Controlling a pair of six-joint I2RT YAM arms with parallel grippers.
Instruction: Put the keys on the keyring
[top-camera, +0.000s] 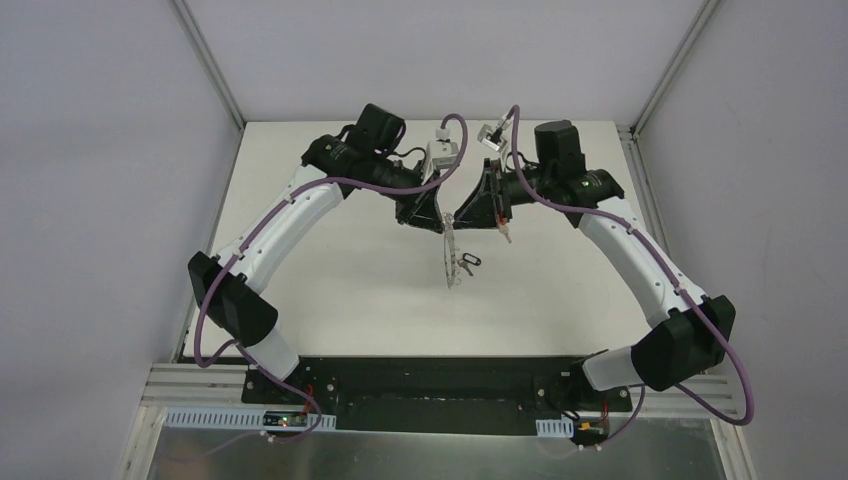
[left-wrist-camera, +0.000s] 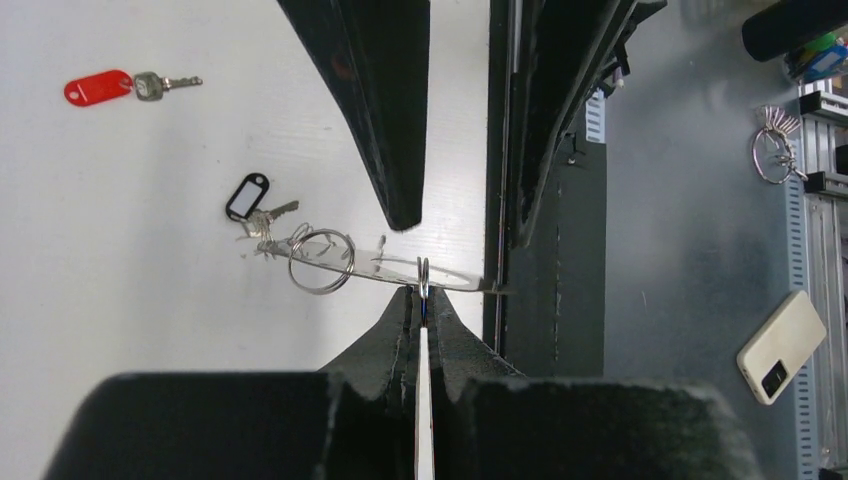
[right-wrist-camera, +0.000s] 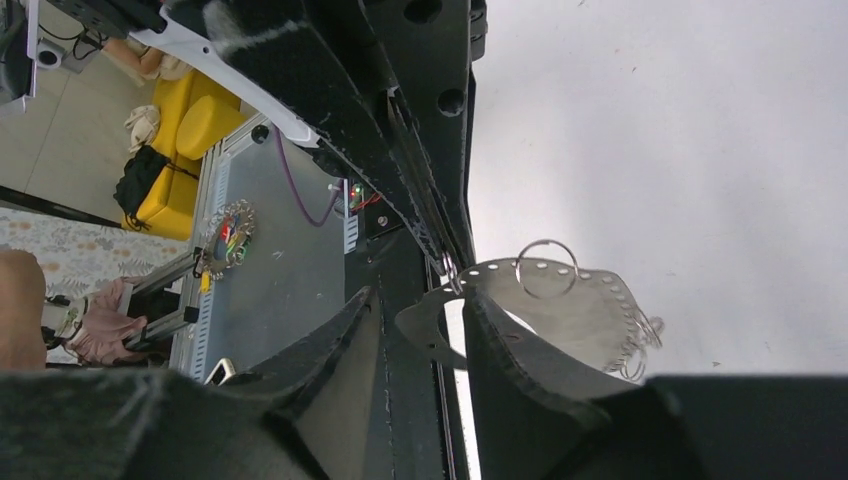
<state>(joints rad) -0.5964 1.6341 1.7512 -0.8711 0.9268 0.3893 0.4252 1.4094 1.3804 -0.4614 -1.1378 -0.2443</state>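
The keyring (top-camera: 449, 258), a thin grey band with holes and wire loops, hangs edge-on between both arms above the middle of the table. My left gripper (left-wrist-camera: 423, 298) is shut on the keyring (left-wrist-camera: 400, 270) at a small wire loop on its upper edge. My right gripper (right-wrist-camera: 420, 296) is open, its fingers straddling the near end of the keyring (right-wrist-camera: 570, 315), with a gap on the left side. A key with a dark tag (left-wrist-camera: 247, 197) lies by the keyring's low end; I cannot tell whether it is hooked on. The red-headed key (left-wrist-camera: 100, 88) lies apart on the table.
The white table (top-camera: 330, 280) ends at a black base rail (top-camera: 440, 385) on the near side. Off the table edge in the left wrist view lie a phone (left-wrist-camera: 780, 346) and a bunch of spare rings (left-wrist-camera: 775, 152). Grey walls close in the left and right sides.
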